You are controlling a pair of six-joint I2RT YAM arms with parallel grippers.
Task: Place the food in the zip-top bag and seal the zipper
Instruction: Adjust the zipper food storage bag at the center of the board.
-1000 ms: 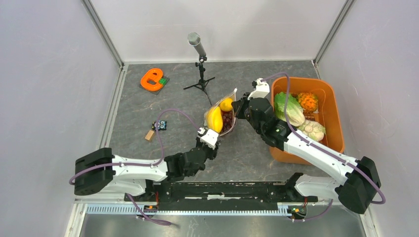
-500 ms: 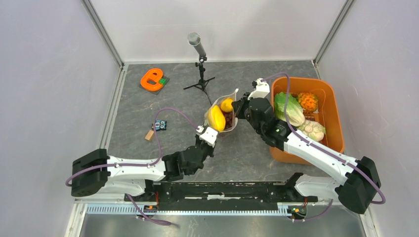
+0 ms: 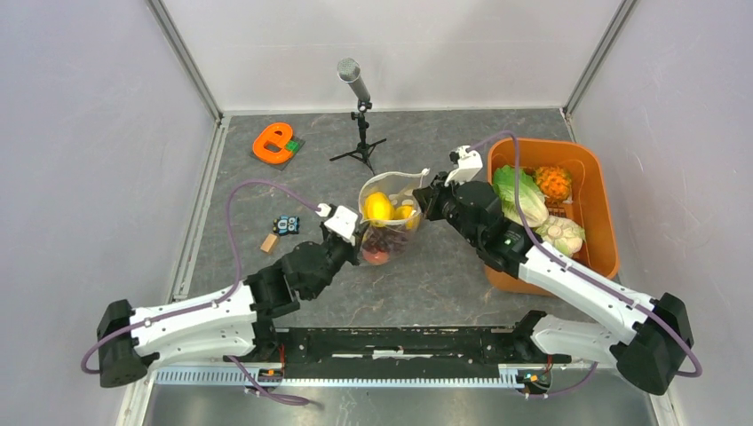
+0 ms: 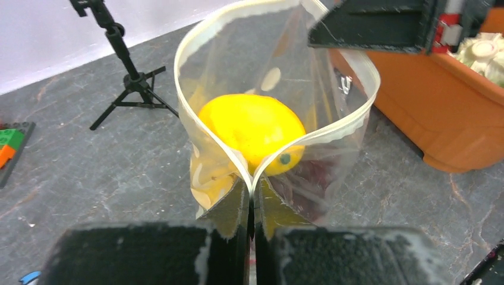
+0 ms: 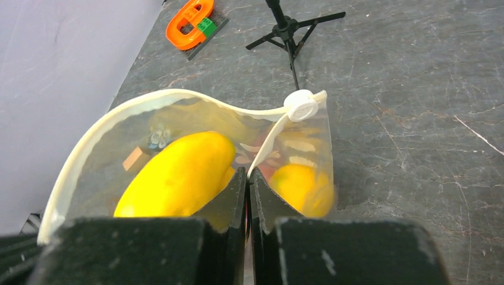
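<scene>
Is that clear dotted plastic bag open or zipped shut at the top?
Open. On the clear dotted plastic bag, the whitish zipper rim gapes in a wide loop, yellow toy fruit visible inside.

Grey table (image 3: 444, 284) bears orange tub (image 3: 550, 144), microphone tripod (image 3: 361, 133), orange toy (image 3: 273, 142).

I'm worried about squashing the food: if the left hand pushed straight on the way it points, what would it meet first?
The left hand is shut on the rim of the zip-top bag, so the bag wall comes first; behind it, probably the yellow fruit inside, though depth is unclear.
</scene>
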